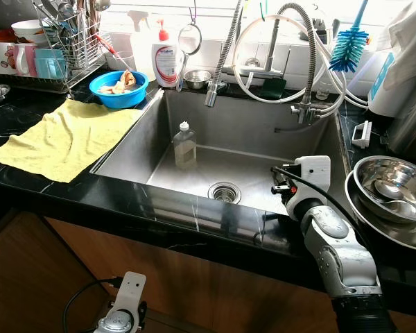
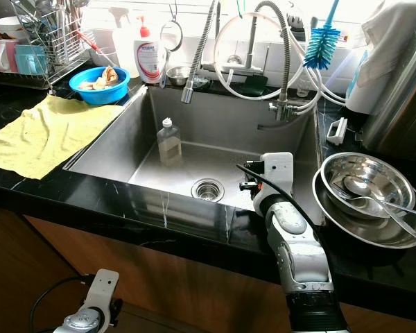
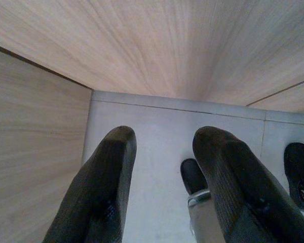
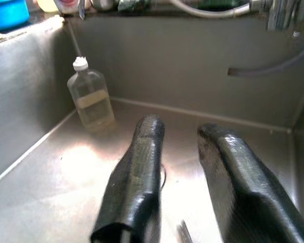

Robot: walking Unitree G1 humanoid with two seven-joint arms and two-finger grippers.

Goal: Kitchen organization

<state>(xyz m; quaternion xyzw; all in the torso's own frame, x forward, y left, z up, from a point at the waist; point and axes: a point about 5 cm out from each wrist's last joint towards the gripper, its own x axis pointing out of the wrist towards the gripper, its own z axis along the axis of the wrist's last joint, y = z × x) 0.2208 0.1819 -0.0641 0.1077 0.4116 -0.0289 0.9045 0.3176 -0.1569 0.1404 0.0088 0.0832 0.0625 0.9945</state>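
A clear bottle (image 1: 184, 145) holding pale liquid stands in the steel sink (image 1: 263, 142). The right gripper (image 4: 180, 152) hovers inside, fingers released, grasping nothing. No label readable.

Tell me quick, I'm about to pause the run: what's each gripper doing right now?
Left gripper: open, empty, hanging low by the cabinet.
Right gripper: open, empty, inside the sink, pointing toward the bottle.

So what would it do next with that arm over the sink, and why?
Probably reach the right tool forward toward the bottle. That is only a guess: the bottle stands upright in the sink, apart from the tool, whose fingers are open and empty and point roughly its way. The left tool hangs idle by the cabinet.
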